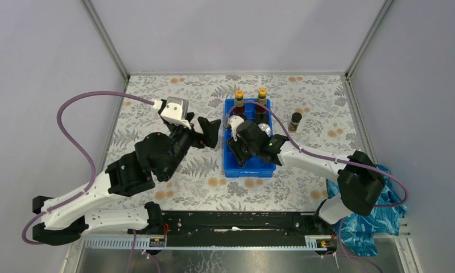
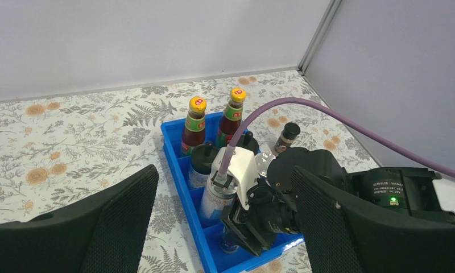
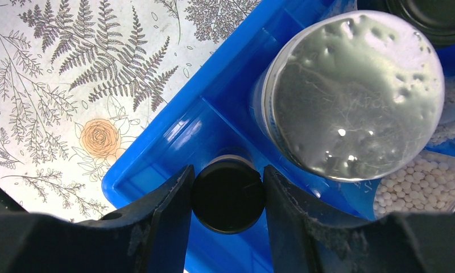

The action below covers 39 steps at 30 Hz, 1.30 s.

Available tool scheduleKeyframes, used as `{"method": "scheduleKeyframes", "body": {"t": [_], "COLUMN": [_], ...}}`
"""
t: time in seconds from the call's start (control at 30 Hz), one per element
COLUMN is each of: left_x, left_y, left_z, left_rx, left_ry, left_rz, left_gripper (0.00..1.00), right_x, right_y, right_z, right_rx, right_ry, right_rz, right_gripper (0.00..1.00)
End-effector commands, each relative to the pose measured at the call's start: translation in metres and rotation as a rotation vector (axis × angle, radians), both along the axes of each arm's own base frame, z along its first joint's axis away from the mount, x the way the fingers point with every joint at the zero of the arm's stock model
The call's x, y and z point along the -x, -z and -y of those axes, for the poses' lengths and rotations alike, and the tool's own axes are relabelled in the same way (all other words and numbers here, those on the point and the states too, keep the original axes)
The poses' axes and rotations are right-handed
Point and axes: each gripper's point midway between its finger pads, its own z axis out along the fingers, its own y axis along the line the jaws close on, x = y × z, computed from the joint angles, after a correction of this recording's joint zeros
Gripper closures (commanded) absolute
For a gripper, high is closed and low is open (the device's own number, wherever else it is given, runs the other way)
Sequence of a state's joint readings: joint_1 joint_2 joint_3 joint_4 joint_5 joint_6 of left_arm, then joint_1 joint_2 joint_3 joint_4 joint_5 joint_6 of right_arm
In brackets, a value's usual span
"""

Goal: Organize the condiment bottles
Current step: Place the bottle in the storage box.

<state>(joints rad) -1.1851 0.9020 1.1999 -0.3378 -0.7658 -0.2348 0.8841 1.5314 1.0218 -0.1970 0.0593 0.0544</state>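
Our right jaws pinch a black-capped jar [image 3: 227, 198] by its cap, from both sides. The jar is inside a corner compartment of the tray [image 3: 157, 165]. Just beside these jaws, in the next compartment, we see a silver-lidded jar [image 3: 356, 91]. Our left jaws are spread wide, with nothing between them. Ahead of them, at the far end of the tray, two red bottles [image 2: 194, 128] stand upright. Another dark jar [image 2: 286, 136] stands on the tabletop [image 2: 71, 131] beyond the tray, apart from both jaws.
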Motion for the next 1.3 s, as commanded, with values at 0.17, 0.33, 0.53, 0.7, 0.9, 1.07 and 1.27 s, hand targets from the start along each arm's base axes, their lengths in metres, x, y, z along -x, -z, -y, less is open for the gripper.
{"method": "scheduleKeyframes", "body": {"t": [0.17,0.33,0.53,0.7,0.9,1.07,1.27], "left_x": [0.002,0.002,0.001,0.001,0.001,0.001,0.001], "left_y": [-0.001,-0.001,-0.001,0.001,0.001,0.001,0.001], "left_z": [0.005,0.006,0.007,0.008,0.008,0.009,0.011], "left_rx": [-0.009,-0.011,-0.014,-0.015,-0.016,-0.015,-0.014], "left_ry": [0.021,0.019,0.018,0.019,0.019,0.02,0.023], "left_rz": [-0.008,-0.008,-0.01,-0.012,-0.013,-0.015,-0.016], "left_gripper": [0.1,0.1,0.1,0.1,0.1,0.1,0.1], "right_x": [0.009,0.01,0.01,0.01,0.008,0.007,0.005], "right_y": [-0.004,-0.006,-0.008,-0.014,-0.021,-0.032,-0.059], "right_z": [0.003,0.003,0.004,0.004,0.004,0.003,-0.001], "right_rx": [-0.01,-0.012,-0.011,-0.019,-0.021,-0.028,-0.059], "right_ry": [-0.001,-0.002,-0.003,-0.004,-0.003,-0.006,-0.014], "right_rz": [-0.006,-0.006,-0.003,0.006,0.019,0.032,0.066], "right_gripper": [0.56,0.43,0.35,0.33,0.33,0.33,0.33]}}
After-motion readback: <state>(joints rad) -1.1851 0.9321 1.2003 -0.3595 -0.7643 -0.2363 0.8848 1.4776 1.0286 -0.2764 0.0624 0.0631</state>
